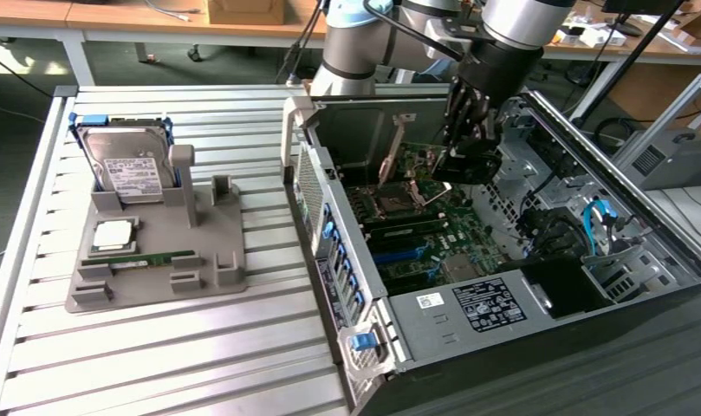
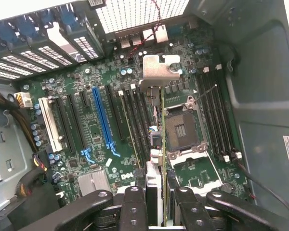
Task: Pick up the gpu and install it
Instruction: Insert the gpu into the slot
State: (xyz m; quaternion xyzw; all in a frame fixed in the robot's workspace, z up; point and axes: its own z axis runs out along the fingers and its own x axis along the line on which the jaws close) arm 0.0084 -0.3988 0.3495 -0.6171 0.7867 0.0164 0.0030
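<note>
The gpu (image 2: 162,139) appears edge-on in the wrist view as a thin green card, with its silver bracket (image 2: 160,72) at the far end. My gripper (image 2: 159,211) is shut on it, a black finger (image 2: 135,207) on each side of the card. The card hangs above the motherboard (image 2: 86,91), over the strip between the black expansion slots (image 2: 135,120) and the CPU socket (image 2: 180,130). In the exterior view my gripper (image 1: 464,163) reaches down inside the open computer case (image 1: 489,295), over the motherboard.
A long blue slot (image 2: 102,115) and a white slot (image 2: 50,122) lie further along the board. Case walls and cables ring the motherboard. On the slatted table a grey fixture (image 1: 153,260) holds a hard drive (image 1: 131,169), a processor (image 1: 113,234) and a memory stick (image 1: 142,258).
</note>
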